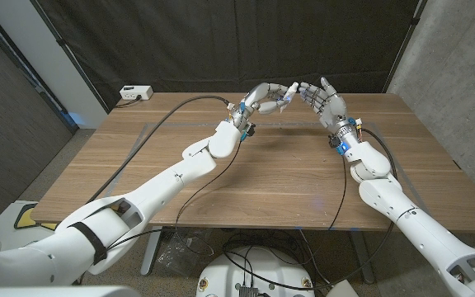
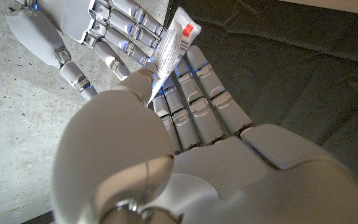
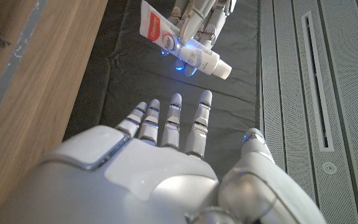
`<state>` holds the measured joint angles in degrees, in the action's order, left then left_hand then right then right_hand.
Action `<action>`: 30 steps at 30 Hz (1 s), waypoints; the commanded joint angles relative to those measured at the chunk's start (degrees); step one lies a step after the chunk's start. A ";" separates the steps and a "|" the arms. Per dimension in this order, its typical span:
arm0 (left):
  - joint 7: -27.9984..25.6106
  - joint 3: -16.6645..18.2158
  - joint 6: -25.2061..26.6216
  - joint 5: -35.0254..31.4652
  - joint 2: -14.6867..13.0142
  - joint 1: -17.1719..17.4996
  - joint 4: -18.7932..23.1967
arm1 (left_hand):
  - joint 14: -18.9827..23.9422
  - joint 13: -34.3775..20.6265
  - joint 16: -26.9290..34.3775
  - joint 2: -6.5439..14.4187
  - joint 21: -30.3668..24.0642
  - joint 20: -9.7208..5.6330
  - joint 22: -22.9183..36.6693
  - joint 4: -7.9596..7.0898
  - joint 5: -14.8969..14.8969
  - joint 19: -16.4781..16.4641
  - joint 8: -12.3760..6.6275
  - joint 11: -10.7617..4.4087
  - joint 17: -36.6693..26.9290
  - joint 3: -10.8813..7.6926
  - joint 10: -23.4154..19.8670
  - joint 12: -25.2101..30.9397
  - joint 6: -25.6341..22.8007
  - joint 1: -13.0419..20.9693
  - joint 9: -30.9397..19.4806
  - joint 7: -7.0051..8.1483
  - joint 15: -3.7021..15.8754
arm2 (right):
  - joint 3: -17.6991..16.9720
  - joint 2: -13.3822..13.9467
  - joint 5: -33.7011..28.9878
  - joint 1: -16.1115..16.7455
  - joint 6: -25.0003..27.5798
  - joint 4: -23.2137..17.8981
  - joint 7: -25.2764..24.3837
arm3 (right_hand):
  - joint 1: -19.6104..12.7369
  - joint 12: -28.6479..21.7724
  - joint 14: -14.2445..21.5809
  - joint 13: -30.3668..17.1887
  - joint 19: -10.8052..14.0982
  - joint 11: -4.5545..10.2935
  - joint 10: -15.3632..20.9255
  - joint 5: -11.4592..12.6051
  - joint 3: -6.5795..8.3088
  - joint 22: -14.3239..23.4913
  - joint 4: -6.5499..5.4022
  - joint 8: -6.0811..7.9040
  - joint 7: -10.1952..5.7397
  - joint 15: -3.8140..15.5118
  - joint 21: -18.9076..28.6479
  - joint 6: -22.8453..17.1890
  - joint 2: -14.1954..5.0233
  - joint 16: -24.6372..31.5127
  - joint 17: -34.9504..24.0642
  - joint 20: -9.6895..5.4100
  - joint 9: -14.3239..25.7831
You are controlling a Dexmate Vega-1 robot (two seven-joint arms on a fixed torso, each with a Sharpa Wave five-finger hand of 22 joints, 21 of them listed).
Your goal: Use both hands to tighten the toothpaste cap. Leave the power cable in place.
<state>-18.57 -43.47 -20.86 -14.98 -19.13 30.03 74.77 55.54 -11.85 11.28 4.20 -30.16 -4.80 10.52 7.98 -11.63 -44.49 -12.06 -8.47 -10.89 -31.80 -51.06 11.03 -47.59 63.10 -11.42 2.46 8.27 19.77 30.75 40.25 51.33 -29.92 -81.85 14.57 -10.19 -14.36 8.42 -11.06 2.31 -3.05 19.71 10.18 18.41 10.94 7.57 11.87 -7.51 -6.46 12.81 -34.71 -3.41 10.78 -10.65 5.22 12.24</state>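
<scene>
Both arms are raised over the far middle of the wooden surface [image 1: 221, 173], hands facing each other above it.

My left robot hand [image 1: 264, 98] grips the toothpaste tube [image 1: 285, 96] off the surface. In the right wrist view I see that hand's fingers [image 3: 194, 22] wrapped round the tube's middle [image 3: 185, 46], with the flat crimped end sticking out one side and the white cap [image 3: 224, 70] sticking out the other. The cap end points toward my right robot hand. In the left wrist view the tube [image 2: 173, 45] stands up past the thumb, white with a red mark near its end, held against the fingers [image 2: 194, 99].

My right robot hand [image 1: 326, 101] holds nothing. Its fingers [image 3: 169, 121] are apart and extended toward the tube, just short of the cap; in the right wrist view I see a clear gap between fingertips and cap. From the head view the two hands look nearly touching at the fingertips, and I cannot tell from there whether there is contact.

A black cable [image 1: 151, 136] runs across the left part of the surface from my left wrist; a white socket box [image 1: 135, 93] is at the far left corner. More thin black cable [image 1: 342, 186] hangs along the right arm.
</scene>
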 commanded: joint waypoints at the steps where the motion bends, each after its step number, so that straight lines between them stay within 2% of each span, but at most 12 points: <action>1: 1.19 -0.56 -1.91 0.86 0.61 -0.69 -1.81 | 0.08 -0.14 0.46 0.24 -0.39 -1.25 0.25 -0.02 -0.25 0.18 -0.06 0.15 -0.08 -0.56 -0.39 0.20 -0.26 0.09 -0.16 -0.22 3.51 | 0.65 -0.41 -0.67 -0.86 0.02 0.40 0.39 | -0.26 0.22 -0.14 -0.33 -0.44 0.06 -0.24 0.24 0.38 0.09 -0.13 0.49 -0.32 0.01 -0.18 -1.06 0.06 -0.32 -0.13 -0.08 0.12; 8: 1.96 -0.75 -2.42 1.09 0.77 -1.17 -2.73 | 0.04 -0.14 0.45 0.21 -0.44 -1.24 0.25 -0.01 -0.24 0.25 -0.05 0.27 -0.08 -0.67 -0.35 0.18 -0.25 0.04 -0.16 -0.16 3.42 | 0.79 -0.58 -0.79 -1.05 -0.19 0.46 0.50 | -0.45 0.16 -0.17 -0.33 -0.43 0.15 -0.07 0.26 0.49 0.10 -0.05 0.82 -0.60 0.11 -0.20 -2.00 -0.02 -0.26 -0.11 -0.14 0.06; 14: 2.07 -0.86 -3.56 1.37 1.26 -1.92 -4.44 | 0.06 -0.14 0.47 0.20 -0.50 -1.20 0.25 -0.02 -0.24 0.29 -0.01 0.18 -0.09 -0.76 -0.38 0.20 -0.14 -0.01 -0.16 -0.21 3.38 | 1.13 -0.65 -0.89 -1.54 0.19 0.73 0.77 | -0.66 -0.01 -0.23 -0.34 -0.49 0.45 0.36 0.24 0.58 0.10 0.04 1.84 -0.76 0.15 -0.28 -5.04 -0.09 -0.15 -0.10 -0.08 -0.05; 23: 2.01 -1.01 -4.19 1.47 1.80 -2.60 -5.99 | 0.05 -0.14 0.46 0.18 -0.62 -1.23 0.25 0.04 -0.25 0.28 -0.05 0.20 -0.08 -0.96 -0.38 0.19 -0.25 -0.02 -0.17 -0.21 3.52 | 1.07 -0.68 -1.02 -1.70 -0.05 0.84 0.67 | -0.84 -0.23 -0.04 -0.33 -0.46 0.56 0.92 0.24 0.68 0.11 0.11 2.15 -0.81 0.42 -0.30 -6.25 -0.18 -0.03 -0.08 -0.03 -0.13; 30: 1.43 -1.04 -4.02 1.24 2.15 -3.12 -6.86 | 0.03 -0.14 0.46 0.15 -0.68 -1.23 0.24 0.04 -0.24 0.30 -0.04 0.15 -0.08 -1.05 -0.36 0.19 -0.22 -0.06 -0.17 -0.14 3.47 | 0.77 -0.53 -1.03 -1.51 -0.18 0.70 0.29 | -0.96 -0.57 0.52 -0.33 -0.41 0.70 1.85 0.20 0.75 0.12 0.10 3.36 -0.86 0.62 -0.33 -10.15 -0.30 0.18 -0.09 -0.04 -0.21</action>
<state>-16.57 -44.39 -24.61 -13.67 -17.57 27.69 69.59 55.53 -11.85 11.46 4.26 -30.56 -4.81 10.51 8.14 -11.63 -44.50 -12.06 -8.47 -10.77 -32.44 -51.06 11.03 -47.59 63.17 -11.42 2.46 8.27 20.76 30.16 39.30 49.84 -29.86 -81.18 15.19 -10.43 -14.62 8.63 -11.18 2.00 -2.32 20.86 10.18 18.59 10.94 7.74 14.44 -8.19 -6.25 12.47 -43.47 -3.64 10.79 -10.66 4.91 11.84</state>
